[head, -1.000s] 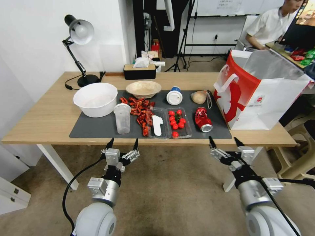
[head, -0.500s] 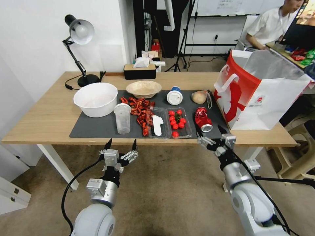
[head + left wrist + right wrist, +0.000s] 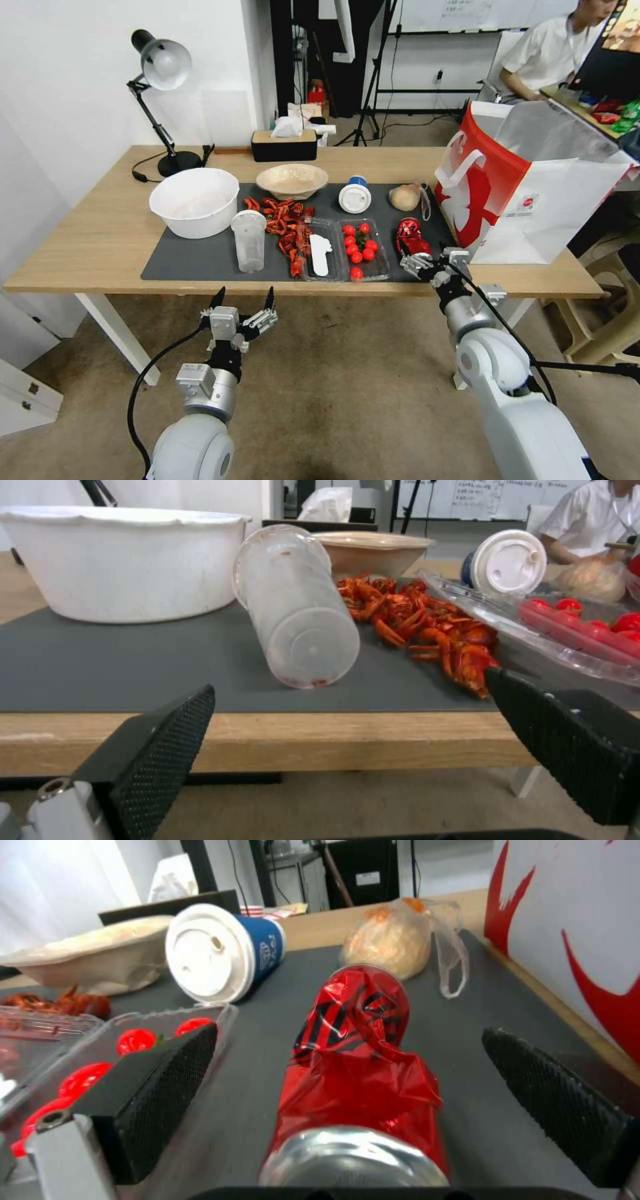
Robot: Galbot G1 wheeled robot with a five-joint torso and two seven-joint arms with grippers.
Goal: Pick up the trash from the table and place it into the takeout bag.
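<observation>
A crushed red drink can [image 3: 408, 235] lies on the dark mat [image 3: 200, 263] of the table [image 3: 100, 247], near its front edge. My right gripper [image 3: 433, 257] is open at the can's near end. In the right wrist view the can [image 3: 353, 1060] lies between the two black fingers [image 3: 160, 1090], which do not touch it. The takeout bag [image 3: 527, 187] stands open just right of the can. A wrapped tan lump [image 3: 405, 197], a white-lidded blue cup [image 3: 354, 195], a beige bowl [image 3: 291, 180] and a clear cup [image 3: 249, 240] sit on the mat. My left gripper [image 3: 245, 295] hangs open below the table edge, facing the clear cup [image 3: 300, 615].
A large white bowl [image 3: 194, 200] stands at the mat's left end. Red crayfish shells [image 3: 283, 223] and a clear tray of cherry tomatoes [image 3: 360, 248] lie mid-mat. A desk lamp [image 3: 160, 73] and a black tissue box [image 3: 283, 143] stand at the back.
My right gripper has come down a little and moved forward to the red can, still open. The left gripper has barely moved.
</observation>
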